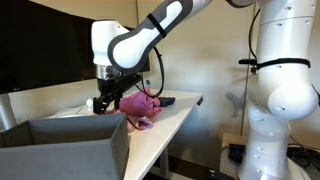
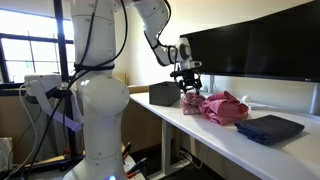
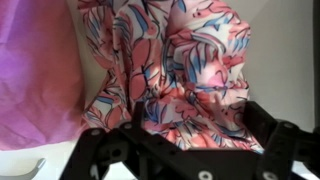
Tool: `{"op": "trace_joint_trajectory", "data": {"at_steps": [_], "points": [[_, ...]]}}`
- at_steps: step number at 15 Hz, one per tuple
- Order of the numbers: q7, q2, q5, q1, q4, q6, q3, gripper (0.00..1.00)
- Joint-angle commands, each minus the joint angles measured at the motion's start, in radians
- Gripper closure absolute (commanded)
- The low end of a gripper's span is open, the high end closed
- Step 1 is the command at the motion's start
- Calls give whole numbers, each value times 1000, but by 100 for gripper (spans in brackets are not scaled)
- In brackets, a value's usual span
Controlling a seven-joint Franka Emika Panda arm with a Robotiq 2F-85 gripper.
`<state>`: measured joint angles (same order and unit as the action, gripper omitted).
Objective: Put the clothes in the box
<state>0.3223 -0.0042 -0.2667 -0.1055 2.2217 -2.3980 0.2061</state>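
The tool (image 1: pixel 105 100) hung with its jaws spread wide and nothing between them, close over the patterned garment (image 3: pixel 190 70), which lay crumpled on the white worktop (image 2: pixel 200 135) beneath it. The plain pink garment (image 3: pixel 35 80) lay against its side. Both sat outside the grey box (image 1: pixel 60 145), near it

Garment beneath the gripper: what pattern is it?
The patterned garment is pink with white and blue leafy print; clearest in the wrist view.
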Motion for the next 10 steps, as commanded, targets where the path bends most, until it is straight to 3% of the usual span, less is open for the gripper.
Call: {"op": "trace_joint_trajectory", "data": {"at_steps": [1,10], "points": [[-46,44,24,-16,-20,-10,-28,0],[-264,112,153,-12,-3,15,-48,0]]}}
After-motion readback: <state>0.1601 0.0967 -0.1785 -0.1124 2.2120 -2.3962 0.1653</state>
